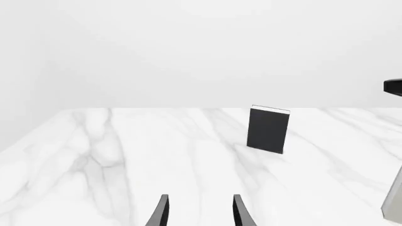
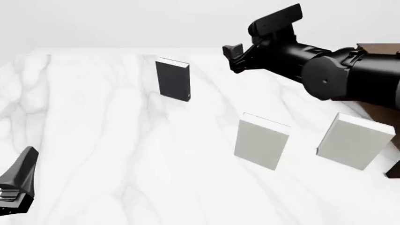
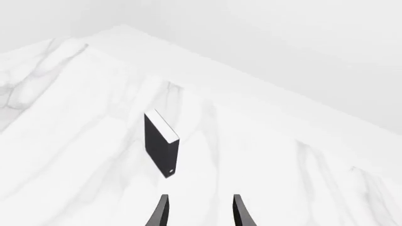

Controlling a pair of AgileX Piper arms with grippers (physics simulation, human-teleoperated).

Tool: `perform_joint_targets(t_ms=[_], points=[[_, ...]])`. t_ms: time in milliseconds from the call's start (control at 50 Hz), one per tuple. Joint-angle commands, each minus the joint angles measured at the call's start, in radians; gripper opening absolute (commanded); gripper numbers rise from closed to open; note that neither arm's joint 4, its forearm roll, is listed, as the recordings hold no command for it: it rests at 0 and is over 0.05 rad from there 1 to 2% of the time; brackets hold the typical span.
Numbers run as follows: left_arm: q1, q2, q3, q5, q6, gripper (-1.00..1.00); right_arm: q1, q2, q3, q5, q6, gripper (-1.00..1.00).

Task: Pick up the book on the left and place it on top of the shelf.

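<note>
The dark book [image 2: 173,79] stood upright on the white marble worktop [image 2: 125,154], in the upper middle of the front view, its white page edge on top. It stood alone, well apart from both arms and touched by nothing. In the left wrist view the same book [image 1: 269,130] stood right of centre, near the far edge of the worktop [image 1: 125,155]; in the right wrist view it [image 3: 161,143] appeared a little left of centre, seen from above at an angle, with its spine turned toward the camera.

Two pale grey-white books stood lower and to the right in the front view, one [image 2: 262,140] near the middle and the other [image 2: 354,140] close to the right edge, both leaning slightly. Behind the arm at the right edge, a sliver of the dark brown shelf [image 2: 380,47] showed, and more of it just below the arm.

The right arm reached in from the upper right of the front view, its end effector [image 2: 235,57] raised above the worktop to the right of the dark book and pointing toward it. In its own wrist view the end effector [image 3: 198,209] had its two fingers parted with clear space between them, holding nothing. The left end effector [image 2: 16,190] sat low in the bottom left corner of the front view; its wrist view showed the end effector [image 1: 198,209] likewise spread apart and empty.
</note>
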Motion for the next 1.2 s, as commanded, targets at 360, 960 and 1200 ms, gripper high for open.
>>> perform_joint_targets(t_ms=[360, 960, 1200], points=[[0.000, 0.000, 0.000, 0.000, 0.000, 1.00, 0.028, 0.128, -0.094, -0.030, 0.011, 1.00], [0.000, 0.000, 0.000, 0.000, 0.000, 1.00, 0.070, 0.289, -0.215, -0.047, 0.029, 1.00], [0.000, 0.000, 0.000, 0.000, 0.000, 1.00, 0.072, 0.341, -0.255, -0.053, 0.034, 1.00]])
